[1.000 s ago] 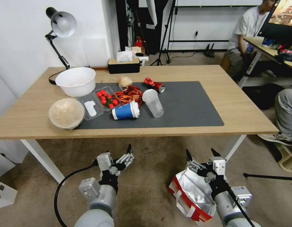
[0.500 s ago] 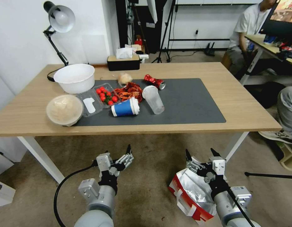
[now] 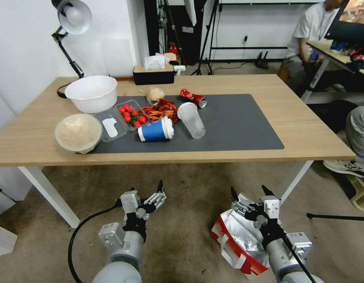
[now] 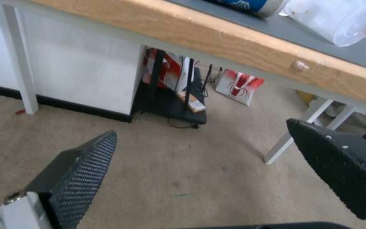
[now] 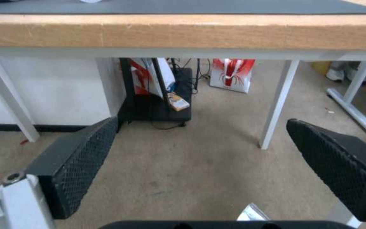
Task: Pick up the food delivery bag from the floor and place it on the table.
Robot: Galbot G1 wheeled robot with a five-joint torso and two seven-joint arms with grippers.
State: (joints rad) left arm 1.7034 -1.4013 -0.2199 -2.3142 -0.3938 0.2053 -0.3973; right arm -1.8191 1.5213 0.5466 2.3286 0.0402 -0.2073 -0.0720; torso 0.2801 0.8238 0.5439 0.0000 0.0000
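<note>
The food delivery bag (image 3: 239, 245), white and red with a silver foil lining, lies tilted on the floor (image 3: 190, 204) at the lower right, its mouth open upward. My right gripper (image 3: 249, 193) is open over the far rim of that mouth, with nothing between its fingers; a foil corner of the bag (image 5: 253, 213) shows below the open right gripper (image 5: 202, 143). My left gripper (image 3: 146, 189) hangs open over bare carpet to the left, and carpet fills the gap of the left gripper (image 4: 200, 143). The light-wood table (image 3: 307, 129) stands just ahead.
On the table's grey mat (image 3: 237, 125) lie a blue cup (image 3: 155, 130), a clear cup (image 3: 191, 120), a crushed can (image 3: 193, 98) and food, with bowls at its left; a tissue box (image 3: 153, 73) stands on the bare wood behind. White table legs (image 3: 294, 179) flank the space below. Another red-and-white bag (image 5: 232, 74) stands under the table's far side.
The whole head view has shifted a little, so the camera moved. Both grippers stay open in the same places relative to the bag.
</note>
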